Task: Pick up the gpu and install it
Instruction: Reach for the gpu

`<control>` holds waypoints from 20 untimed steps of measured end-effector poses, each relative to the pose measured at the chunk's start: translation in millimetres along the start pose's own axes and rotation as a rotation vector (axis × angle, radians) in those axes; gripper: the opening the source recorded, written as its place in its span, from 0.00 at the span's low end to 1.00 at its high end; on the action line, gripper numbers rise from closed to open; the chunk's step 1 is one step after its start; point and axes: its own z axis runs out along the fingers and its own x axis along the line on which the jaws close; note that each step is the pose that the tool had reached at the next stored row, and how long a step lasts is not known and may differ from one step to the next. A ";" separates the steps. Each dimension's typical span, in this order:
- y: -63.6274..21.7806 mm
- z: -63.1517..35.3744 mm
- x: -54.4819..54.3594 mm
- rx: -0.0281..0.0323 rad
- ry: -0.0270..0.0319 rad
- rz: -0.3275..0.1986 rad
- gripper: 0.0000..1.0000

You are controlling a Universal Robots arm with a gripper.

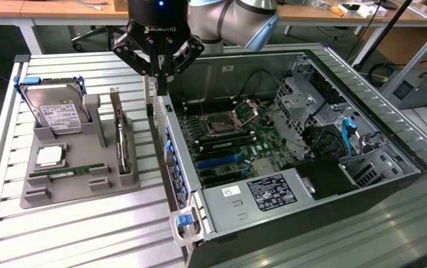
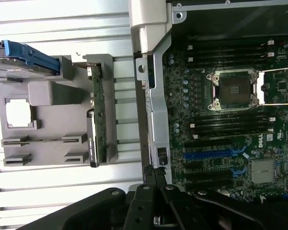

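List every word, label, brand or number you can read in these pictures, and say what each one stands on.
"ROBOTIQ": on the body of the gripper, upside down in the exterior view.
White label on the hard drive: too small to read.
Black label on the silver box inside the case: too small to read.
Printing on the motherboard: blurred, unreadable.

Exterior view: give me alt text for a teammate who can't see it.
The gripper, fingers shut, hangs above the open computer case, at its wall on the exterior view's left. The gpu stands on edge in the grey holder beside the case, untouched.
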 end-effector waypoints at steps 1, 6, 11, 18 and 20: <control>0.0 0.0 0.3 0.0000 0.0000 0.000 0.11; -0.2 -0.1 2.8 0.0001 0.0000 0.000 0.11; -0.3 -0.1 4.7 0.0002 0.0000 0.000 0.11; -0.5 -0.1 7.3 0.0002 0.0000 0.000 0.11; -0.6 -0.2 8.0 0.0003 0.0000 0.000 0.11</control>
